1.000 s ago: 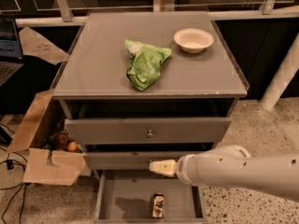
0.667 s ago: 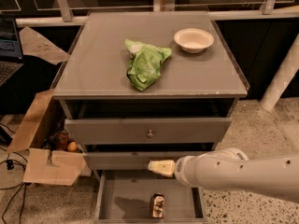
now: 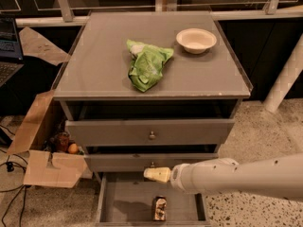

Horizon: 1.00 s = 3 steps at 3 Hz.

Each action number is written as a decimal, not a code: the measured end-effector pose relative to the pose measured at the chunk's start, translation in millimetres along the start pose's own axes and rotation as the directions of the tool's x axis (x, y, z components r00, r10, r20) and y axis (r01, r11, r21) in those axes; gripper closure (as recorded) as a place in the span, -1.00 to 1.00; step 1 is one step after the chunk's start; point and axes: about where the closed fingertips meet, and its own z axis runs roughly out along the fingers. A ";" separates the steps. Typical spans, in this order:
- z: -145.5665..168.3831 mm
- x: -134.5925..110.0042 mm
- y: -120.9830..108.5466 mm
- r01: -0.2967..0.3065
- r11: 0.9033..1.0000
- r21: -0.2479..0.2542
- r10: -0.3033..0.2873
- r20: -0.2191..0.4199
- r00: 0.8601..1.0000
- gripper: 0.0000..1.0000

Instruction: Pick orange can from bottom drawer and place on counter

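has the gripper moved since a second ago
Yes: the gripper has edged left, its tip now just past the middle drawer's knob, above the open bottom drawer.

The counter (image 3: 104, 65) is matte grey with a thin pale edge, and on it lie a bright green bag (image 3: 147, 66) with whitish patches and a cream-white bowl (image 3: 196, 40). The gripper (image 3: 157, 175), cream-yellow on a white arm (image 3: 246, 176) dotted with dark specks, hangs just above the plain grey bottom drawer (image 3: 125, 202), where the orange can (image 3: 159, 208) shows brownish-orange and gold. A tan cardboard box (image 3: 54, 169) stands on pale floor (image 3: 270, 131) speckled with dark flecks.
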 end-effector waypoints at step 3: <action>150.8 59.0 -44.9 -0.006 1.000 0.003 0.006 -0.261 0.965 -1.00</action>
